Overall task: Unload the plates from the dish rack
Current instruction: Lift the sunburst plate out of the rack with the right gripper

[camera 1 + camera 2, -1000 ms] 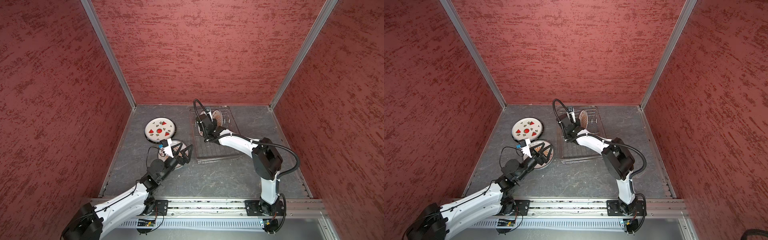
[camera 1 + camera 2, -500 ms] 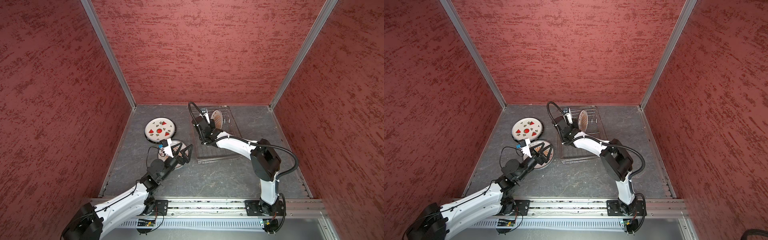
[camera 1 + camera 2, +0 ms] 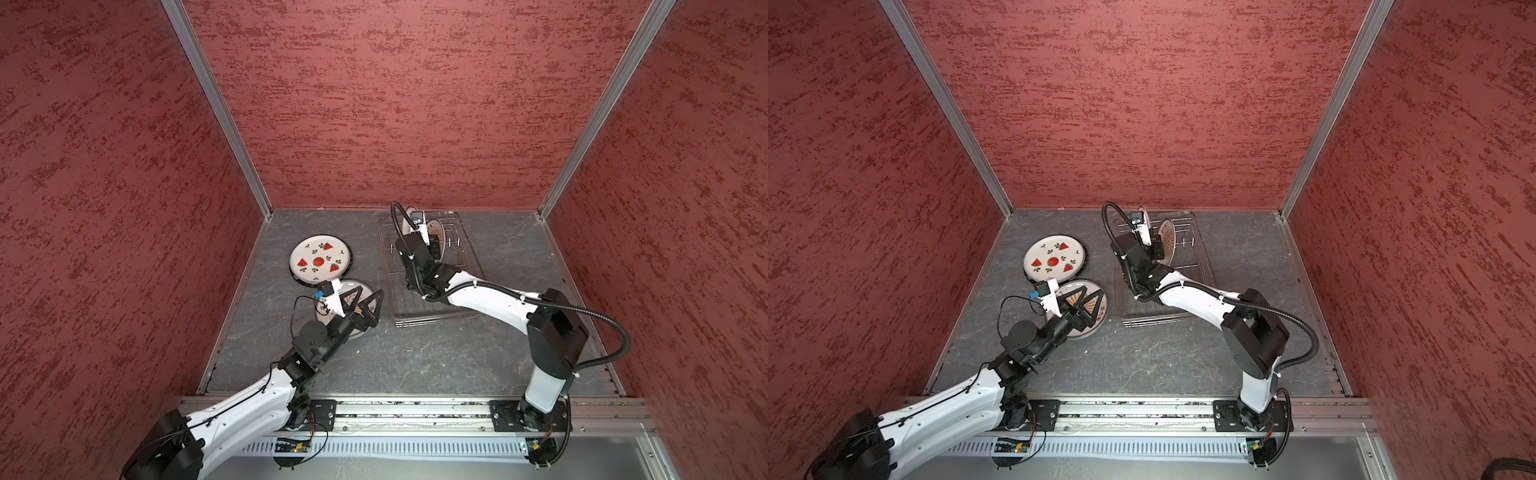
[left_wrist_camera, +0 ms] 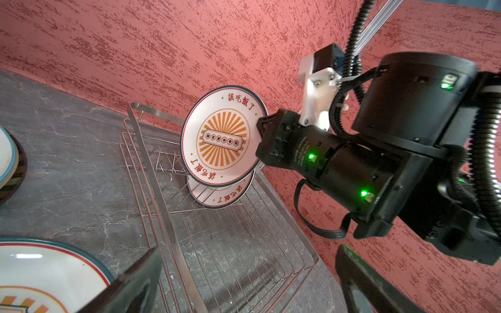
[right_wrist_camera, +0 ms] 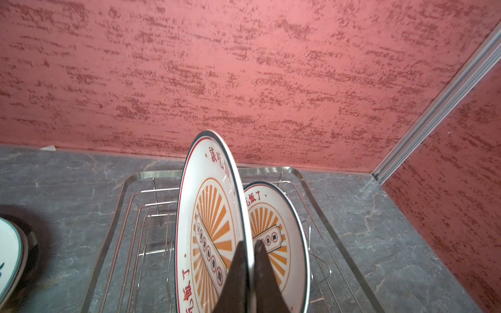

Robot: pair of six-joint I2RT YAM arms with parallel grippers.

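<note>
Two white round sunburst-print plates upright at rectangular silver wire dish rack [image 4: 162,195]. My right fingers [image 5: 238,273] clamped on rim of front plate [image 4: 222,135], which sits higher than rear plate [image 4: 221,196] standing in rack. My left fingers [image 4: 135,281] wide apart over third sunburst plate [image 4: 40,268], flat on grey stone-look table [image 3: 415,357] near watermelon-print plate [image 3: 320,262]. Left wrist view shows height difference; in both top views my right arm hides it.

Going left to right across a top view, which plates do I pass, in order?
Watermelon plate → flat-lying sunburst plate → raised sunburst plate → sunburst plate standing in the dish rack, dish rack.
</note>
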